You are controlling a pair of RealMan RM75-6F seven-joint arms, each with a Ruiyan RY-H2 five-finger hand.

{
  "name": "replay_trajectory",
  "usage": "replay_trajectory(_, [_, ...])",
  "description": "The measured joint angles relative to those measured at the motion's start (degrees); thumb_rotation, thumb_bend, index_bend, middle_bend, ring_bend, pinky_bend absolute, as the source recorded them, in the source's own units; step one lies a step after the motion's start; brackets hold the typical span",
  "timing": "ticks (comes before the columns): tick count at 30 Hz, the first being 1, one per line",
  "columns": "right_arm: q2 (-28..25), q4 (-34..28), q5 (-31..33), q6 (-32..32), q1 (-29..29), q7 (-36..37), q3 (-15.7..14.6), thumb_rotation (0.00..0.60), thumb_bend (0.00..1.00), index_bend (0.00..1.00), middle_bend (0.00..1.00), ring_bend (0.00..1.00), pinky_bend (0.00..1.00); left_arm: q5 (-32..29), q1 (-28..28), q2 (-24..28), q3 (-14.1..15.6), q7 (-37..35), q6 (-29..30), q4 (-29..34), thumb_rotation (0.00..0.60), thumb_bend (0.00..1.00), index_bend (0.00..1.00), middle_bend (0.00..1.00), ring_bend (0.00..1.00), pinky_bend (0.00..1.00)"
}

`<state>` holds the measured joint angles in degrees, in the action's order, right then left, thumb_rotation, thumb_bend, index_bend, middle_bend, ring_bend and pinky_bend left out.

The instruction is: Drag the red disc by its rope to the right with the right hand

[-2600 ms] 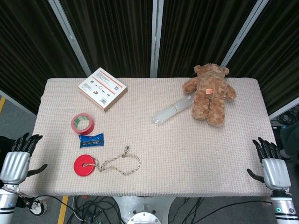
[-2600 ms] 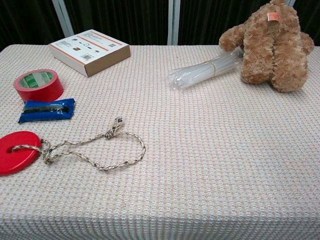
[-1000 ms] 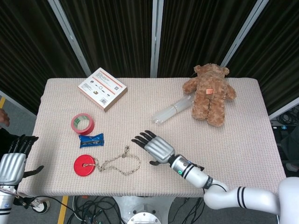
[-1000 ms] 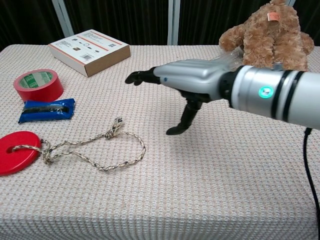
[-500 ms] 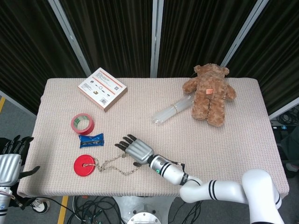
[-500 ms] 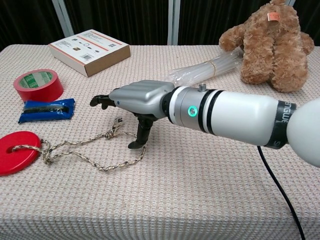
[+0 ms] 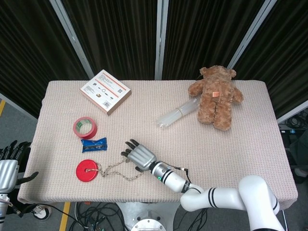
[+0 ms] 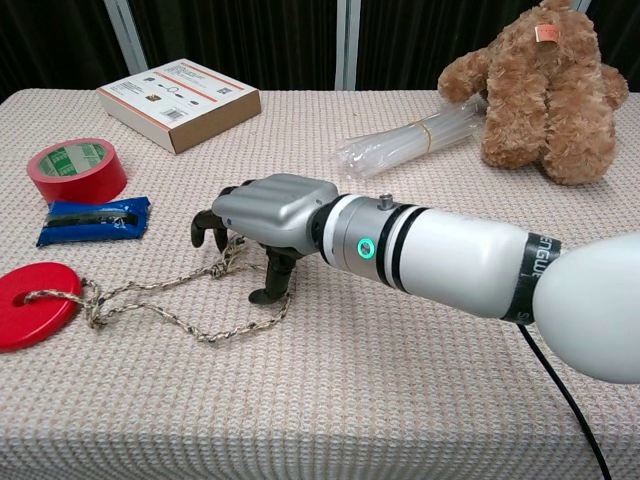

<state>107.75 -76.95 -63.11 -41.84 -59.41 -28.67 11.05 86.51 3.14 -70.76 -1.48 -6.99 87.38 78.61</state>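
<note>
One counter (image 7: 240,144) under beige woven cloth, bearing one fluffy brown teddy bear (image 7: 215,96), one flat cardboard box (image 7: 105,91), one red tape roll (image 7: 85,127). Right robot hand (image 8: 262,215) of silver metal, fingers curled downward over the twisted beige rope (image 8: 170,305), thumb tip planted by the loop; actual grip impossible to tell. Rope's long axis left to right, ending leftward at one flat red disc (image 7: 87,170) near the counter's front left edge. Left robot hand (image 7: 8,168) spread, off the counter's left edge.

Occlusions at the rope loop

Right hand (image 8: 262,222) covers part of the rope (image 8: 160,302); contact there looks unresolvable. Red disc (image 8: 30,303) clipped by chest view's left edge. Left hand (image 7: 8,167) partly cropped in head view.
</note>
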Motion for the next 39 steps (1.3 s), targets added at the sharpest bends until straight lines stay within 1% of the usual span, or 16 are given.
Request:
replay_trajectory(3, [0.09, 0.15, -0.45, -0.64, 0.04, 0.24, -0.27, 0.600, 0.19, 0.33, 0.38, 0.01, 0.00, 0.02, -0.03, -0.01, -0.09, -0.07, 0.11, 0.02, 0.600, 0.02, 0.14, 0.13, 0.02, 0.12])
replay_trajectory(10, [0.06, 0.32, -1.11, -1.95, 0.54, 0.80, -1.05, 0.600, 0.21, 0.47, 0.50, 0.09, 0.00, 0.07, -0.04, -0.05, -0.09, -0.06, 0.01, -0.04, 0.600, 0.02, 0.14, 0.13, 0.02, 0.12])
replay_trajectory(19, [0.19, 0.07, -1.57, -3.45, 1.43, 1.22, -1.78, 0.600, 0.24, 0.57, 0.58, 0.16, 0.00, -0.07, -0.19, -0.17, -0.18, -0.52, 0.04, -0.36, 0.600, 0.02, 0.14, 0.13, 0.02, 0.12])
replay_trajectory(21, [0.27, 0.00, -1.60, -3.71, 1.61, 1.27, -1.89, 0.600, 0.25, 0.60, 0.61, 0.19, 0.00, -0.07, -0.23, -0.19, -0.18, -0.62, 0.06, -0.42, 0.600, 0.01, 0.14, 0.13, 0.02, 0.12])
replay_trajectory(27, [0.88, 0.23, -2.10, -5.26, 2.21, 1.99, -1.58, 0.600, 0.32, 0.71, 0.71, 0.27, 0.00, -0.12, -0.40, -0.15, -0.29, -0.98, 0.32, -0.57, 0.600, 0.02, 0.14, 0.13, 0.02, 0.12])
replay_trajectory(31, [1.33, 0.80, -3.10, -6.89, 2.66, 2.54, -1.20, 0.600, 0.39, 0.80, 0.78, 0.36, 0.00, -0.10, -0.41, -0.11, -0.37, -1.21, 0.37, -0.64, 0.600, 0.02, 0.14, 0.13, 0.02, 0.12])
replay_trajectory(33, [1.60, 1.22, -3.38, -7.37, 2.93, 2.73, -1.10, 0.600, 0.41, 0.83, 0.80, 0.39, 0.02, -0.07, -0.40, -0.17, -0.36, -1.30, 0.34, -0.67, 0.600, 0.02, 0.14, 0.13, 0.02, 0.12])
replay_trajectory(39, [2.08, 1.77, -4.37, -8.24, 3.61, 4.43, -0.90, 0.600, 0.47, 0.94, 0.88, 0.51, 0.12, 0.22, -0.44, -0.30, -0.40, -2.15, 0.64, -0.97, 0.600, 0.02, 0.14, 0.13, 0.02, 0.12])
